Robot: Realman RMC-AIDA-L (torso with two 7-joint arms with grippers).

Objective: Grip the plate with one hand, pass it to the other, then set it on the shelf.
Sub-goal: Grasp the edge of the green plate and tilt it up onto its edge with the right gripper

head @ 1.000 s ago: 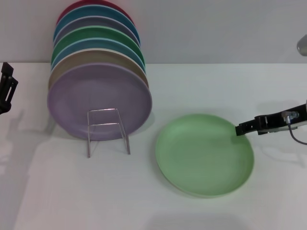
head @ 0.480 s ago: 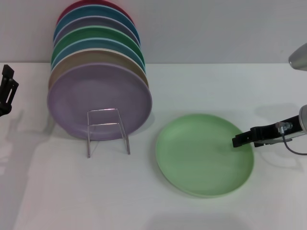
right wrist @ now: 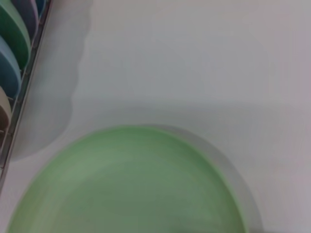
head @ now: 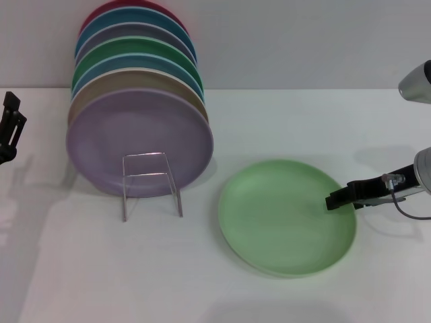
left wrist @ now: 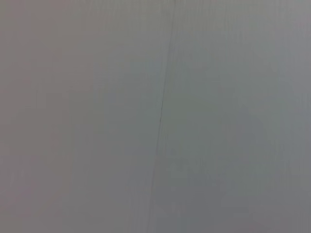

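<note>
Plate: the pale mint-green plate (head: 287, 217) lies flat on the white table (head: 269, 121), right of centre and near the front edge. The right wrist view shows its rim (right wrist: 146, 130) close up, with bare table beyond it.

Right gripper: the right gripper (head: 335, 200) reaches in from the right edge, low over the table, its dark tip at the plate's right rim. From here I cannot tell whether it touches the rim or how its fingers are set.

Left gripper: the left gripper (head: 9, 124) sits at the far left edge, well apart from everything. Only a dark part of it shows, so its opening cannot be told. Its wrist camera sees nothing but a plain grey surface.

Shelf: the small clear wire shelf (head: 151, 180) stands left of the mint plate, apart from it.

Other plates: a row of plates stands on edge along that shelf, running away toward the wall. The lavender plate (head: 140, 141) is nearest, then a tan plate (head: 121, 81), and blue, green and red ones behind.
</note>
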